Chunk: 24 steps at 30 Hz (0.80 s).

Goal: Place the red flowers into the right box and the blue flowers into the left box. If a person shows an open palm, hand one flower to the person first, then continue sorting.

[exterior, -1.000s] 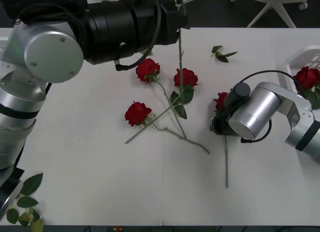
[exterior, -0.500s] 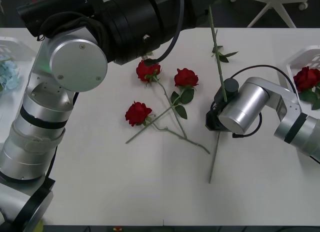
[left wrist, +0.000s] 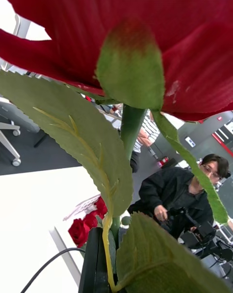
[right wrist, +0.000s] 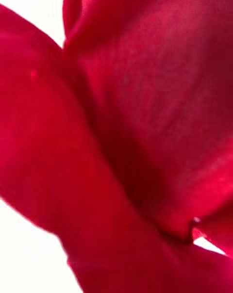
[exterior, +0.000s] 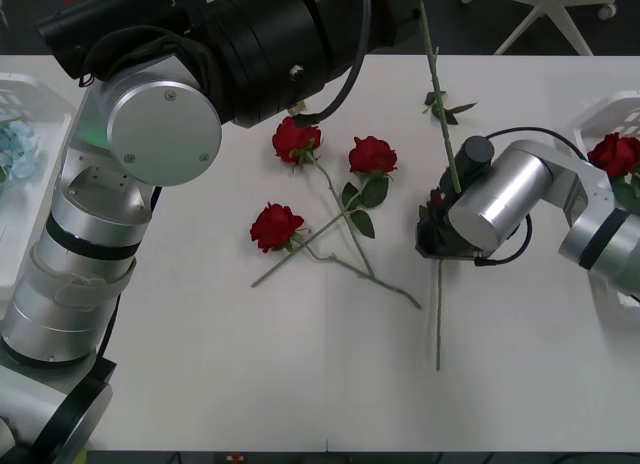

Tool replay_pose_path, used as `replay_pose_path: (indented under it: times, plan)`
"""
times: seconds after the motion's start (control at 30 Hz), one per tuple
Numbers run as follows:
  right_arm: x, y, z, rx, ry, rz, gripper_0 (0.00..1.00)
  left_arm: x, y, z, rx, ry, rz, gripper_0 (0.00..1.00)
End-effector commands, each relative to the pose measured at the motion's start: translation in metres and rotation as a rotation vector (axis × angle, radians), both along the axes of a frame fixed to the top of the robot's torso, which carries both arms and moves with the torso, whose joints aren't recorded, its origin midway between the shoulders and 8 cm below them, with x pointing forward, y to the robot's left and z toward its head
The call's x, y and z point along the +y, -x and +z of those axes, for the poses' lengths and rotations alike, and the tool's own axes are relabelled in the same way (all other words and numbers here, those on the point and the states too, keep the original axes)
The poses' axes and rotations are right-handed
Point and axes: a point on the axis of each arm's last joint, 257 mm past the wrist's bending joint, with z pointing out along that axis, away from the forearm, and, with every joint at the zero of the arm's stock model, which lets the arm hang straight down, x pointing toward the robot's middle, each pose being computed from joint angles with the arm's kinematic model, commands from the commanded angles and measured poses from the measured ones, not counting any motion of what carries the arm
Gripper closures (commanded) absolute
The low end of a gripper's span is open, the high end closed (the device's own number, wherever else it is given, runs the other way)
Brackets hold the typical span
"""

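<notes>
Right gripper (exterior: 437, 234) low over the table (exterior: 250, 384), pressed right onto the bloom of one of the red flowers (right wrist: 116, 128). Nothing but petals against its camera. Bare stem (exterior: 438, 314) trailing out from under it toward the robot. Open or closed around that bloom: cannot tell.

Just above that gripper, crossing over its wrist, the stem of a second rose (exterior: 440, 114). Carried aloft by the left gripper (left wrist: 99, 268), clamped high on the stem, with the bloom (left wrist: 145, 11) and a leaf hard against its camera.

Near the right gripper, to its left, three more roses flat on the table: one (exterior: 372, 154) closest, another (exterior: 296, 139) beyond it, a third (exterior: 275, 226) nearer the robot, stems crossed. A little past the gripper, a loose leaf sprig (exterior: 445, 109).

Farther off to its right, the right box (exterior: 600, 114), with at least one rose (exterior: 612, 154) inside. Farthest away, beyond the left arm, the left box (exterior: 20, 84), with blue flowers (exterior: 12, 149) in it.

By the look of it, roughly midway. Blue sorting probably done, with no blue on the table. Both boxes started. Five roses left to go into the right box: two at the grippers, three untouched.
</notes>
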Motion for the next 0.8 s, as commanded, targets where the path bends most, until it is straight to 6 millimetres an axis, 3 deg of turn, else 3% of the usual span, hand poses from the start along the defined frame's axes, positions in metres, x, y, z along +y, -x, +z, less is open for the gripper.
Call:
replay_pose_path:
  times: [0.03, 0.3, 0.37, 0.4, 0.53, 0.6, 0.67, 0.8]
  plan:
    - [-0.045, -0.025, 0.056, -0.021, 0.018, 0.051, 1.0, 0.002, 0.009, 0.021, -0.006, 0.07, -0.004, 1.0]
    - [-0.113, -0.046, 0.152, -0.083, 0.045, 0.17, 1.0, 0.002, 0.007, 0.018, -0.001, 0.064, 0.003, 1.0]
    - [-0.141, -0.048, 0.172, -0.108, 0.1, 0.209, 1.0, 0.002, 0.007, 0.018, -0.001, 0.064, 0.003, 1.0]
    - [-0.148, -0.048, 0.177, -0.112, 0.118, 0.223, 1.0, 0.002, 0.007, 0.018, -0.001, 0.064, 0.003, 1.0]
    - [-0.212, -0.046, 0.209, -0.133, 0.272, 0.275, 1.0, 0.002, 0.007, 0.018, -0.001, 0.064, 0.003, 1.0]
    - [-0.233, -0.044, 0.218, -0.132, 0.321, 0.274, 1.0, 0.002, 0.007, 0.018, -0.001, 0.064, 0.003, 1.0]
    - [-0.269, -0.043, 0.231, -0.13, 0.399, 0.259, 1.0, 0.002, 0.007, 0.018, -0.001, 0.064, 0.003, 1.0]
    - [-0.319, -0.042, 0.243, -0.118, 0.475, 0.22, 1.0, 0.002, 0.007, 0.018, -0.001, 0.064, 0.003, 1.0]
